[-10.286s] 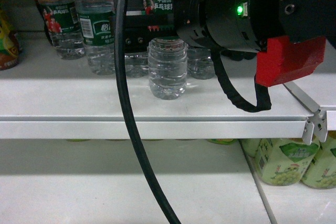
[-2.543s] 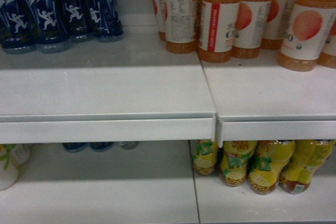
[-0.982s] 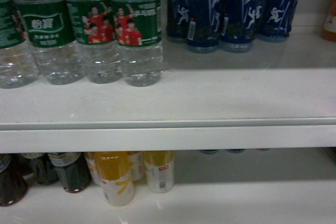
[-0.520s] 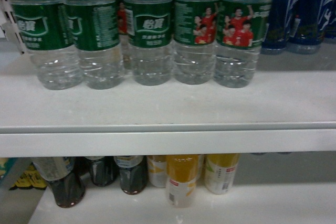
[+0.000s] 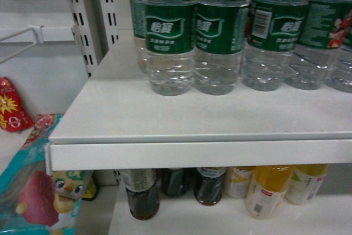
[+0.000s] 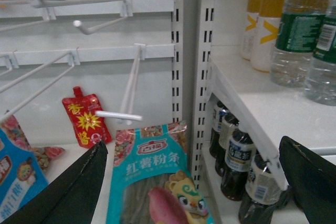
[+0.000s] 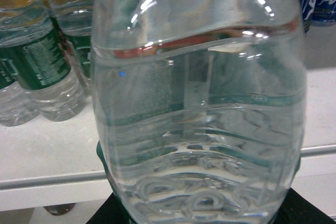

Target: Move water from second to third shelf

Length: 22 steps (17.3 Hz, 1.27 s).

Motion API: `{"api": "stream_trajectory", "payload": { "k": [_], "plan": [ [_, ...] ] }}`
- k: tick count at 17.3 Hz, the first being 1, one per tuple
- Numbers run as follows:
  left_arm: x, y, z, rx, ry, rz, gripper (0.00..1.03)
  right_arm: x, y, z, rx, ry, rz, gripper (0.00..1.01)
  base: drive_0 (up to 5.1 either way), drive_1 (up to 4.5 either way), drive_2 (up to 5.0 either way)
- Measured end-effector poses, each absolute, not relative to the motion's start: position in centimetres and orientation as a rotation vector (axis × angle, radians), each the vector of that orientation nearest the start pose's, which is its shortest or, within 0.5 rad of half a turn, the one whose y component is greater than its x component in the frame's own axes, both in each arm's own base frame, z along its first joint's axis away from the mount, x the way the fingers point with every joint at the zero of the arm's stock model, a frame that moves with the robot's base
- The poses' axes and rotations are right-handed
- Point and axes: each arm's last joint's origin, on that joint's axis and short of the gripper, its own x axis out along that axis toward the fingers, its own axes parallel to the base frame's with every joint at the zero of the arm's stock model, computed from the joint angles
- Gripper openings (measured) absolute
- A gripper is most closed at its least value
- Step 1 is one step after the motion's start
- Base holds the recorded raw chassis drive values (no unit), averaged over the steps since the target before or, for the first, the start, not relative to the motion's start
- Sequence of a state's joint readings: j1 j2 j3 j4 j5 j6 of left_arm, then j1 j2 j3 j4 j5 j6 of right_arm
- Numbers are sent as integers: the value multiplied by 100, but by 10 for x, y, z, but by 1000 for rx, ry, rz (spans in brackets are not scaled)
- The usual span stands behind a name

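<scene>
Clear ribbed plastic fills the R wrist view: the water sits right against the lens, held base-down w/ dark finger edges showing at 5 and 7 o'clock under it. So the right gripper reads as closed on the bottle, tho the contact itself is mostly hidden. Behind it, a shelf w/ more green-label bottles at 9–10 o'clock.

Left gripper: fingers spread wide, one at 7 o'clock, other at 4 o'clock of its own view, nothing between them. It hangs near the shelf's end post, over a teal snack bag; a red pouch lies at 9 o'clock.

Head view shows neither arm. Row of water bottles stands at 12 o'clock on a white shelf; dark tea bottles and yellow drinks sit on the shelf below, 6 o'clock.

Step, as I judge it: carry phase. Bottle is picked and in hand, not yet placed. Which shelf counts as third I can't tell from these views.

Next move calls for: find a free spot on the target shelf, bring bottle in upright, clear the shelf lip and the neighbours, set base flat, then release. Risk: knocking the standing row.
</scene>
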<state>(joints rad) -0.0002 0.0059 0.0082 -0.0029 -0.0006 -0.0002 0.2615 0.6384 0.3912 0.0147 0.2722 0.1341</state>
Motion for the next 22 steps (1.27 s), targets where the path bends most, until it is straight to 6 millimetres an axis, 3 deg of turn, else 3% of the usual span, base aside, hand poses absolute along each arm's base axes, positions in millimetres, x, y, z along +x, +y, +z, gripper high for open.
{"api": "stream_trajectory", "payload": {
  "k": [18,22],
  "plan": [
    [98,0,165,0,2,0,98,150,33,237,72,225,-19,40,0,0,0],
    [98,0,165,0,1,0,98,161,38,249,65,107,-54,40,0,0,0]
  ]
}}
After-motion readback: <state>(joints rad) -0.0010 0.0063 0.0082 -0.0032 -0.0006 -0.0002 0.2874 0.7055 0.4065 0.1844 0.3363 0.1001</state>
